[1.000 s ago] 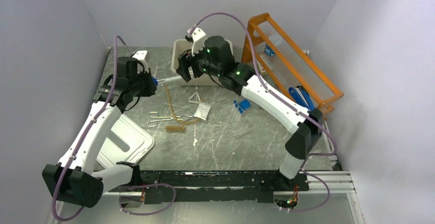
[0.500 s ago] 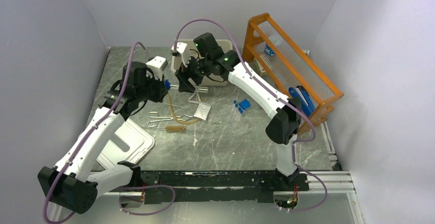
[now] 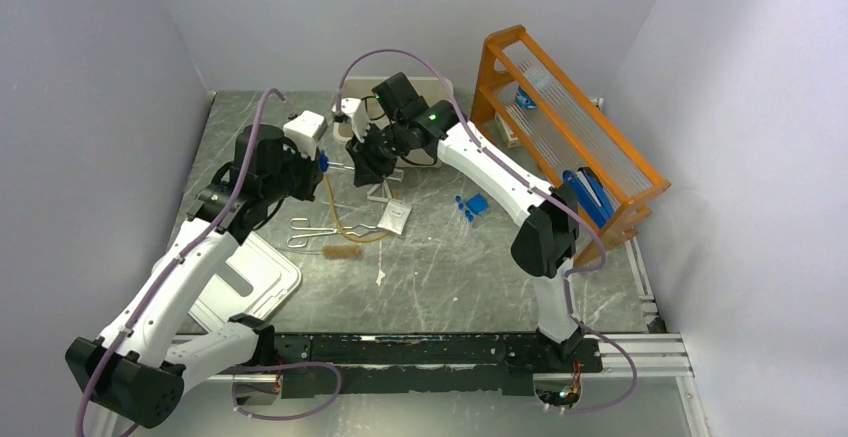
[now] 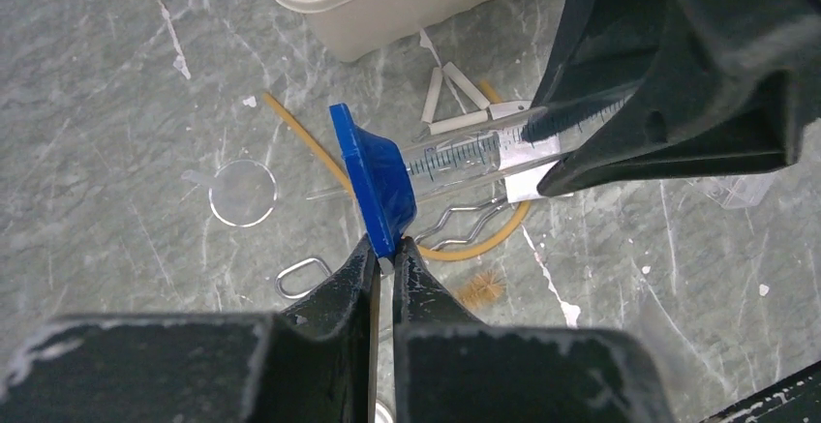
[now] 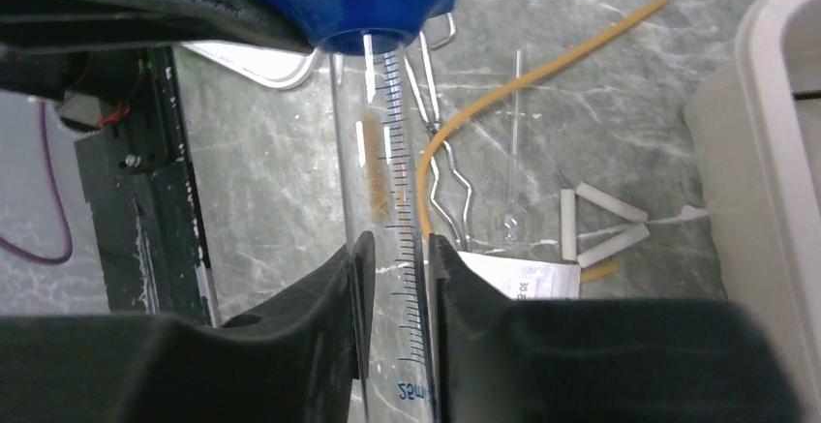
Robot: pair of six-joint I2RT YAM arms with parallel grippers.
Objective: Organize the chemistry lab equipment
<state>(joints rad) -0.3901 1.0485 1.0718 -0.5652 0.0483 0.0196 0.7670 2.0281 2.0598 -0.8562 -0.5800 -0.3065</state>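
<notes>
Status: both arms are on one blue-capped tube (image 4: 463, 152). It has a clear graduated body and is held roughly level, off the table (image 3: 450, 267), on the near side of the beige tub (image 4: 407, 2).

Left gripper (image 4: 383, 260): clenched, tips pinching the lower edge of the blue cap (image 4: 373, 176). Almost no gap between the tips.

Right gripper (image 5: 397, 273): clamped around the clear body, one finger each side, with the printed scale running up between them. The cap end points at the left gripper. In the left wrist view the other end is hidden behind the right gripper's body.

Loose on the table under and around the held tube:
- white triangle (image 5: 600, 225), just on the near side of the tub
- tan rubber tube (image 5: 513, 94), curved, passing below the held tube and overlapping the tongs in the top view
- metal tongs (image 3: 310, 229), lying flat, handle loops to the left
- brown-bristled brush (image 3: 342, 251), just on the near side of the tongs
- white packet (image 3: 395, 217), beside the triangle, right of the tongs
- thin glass rod (image 5: 513, 166) with a small bulb end, near the tongs
- clear round disc (image 4: 242, 191), left of the rubber tube
- small blue pieces (image 3: 470, 205), right of the packet and apart from it

Orange rack (image 3: 570, 127) stands along the right wall with blue items (image 3: 590, 192) in it; I can't tell what they are. White lid (image 3: 250, 277) lies flat at near left, beside the left arm.
</notes>
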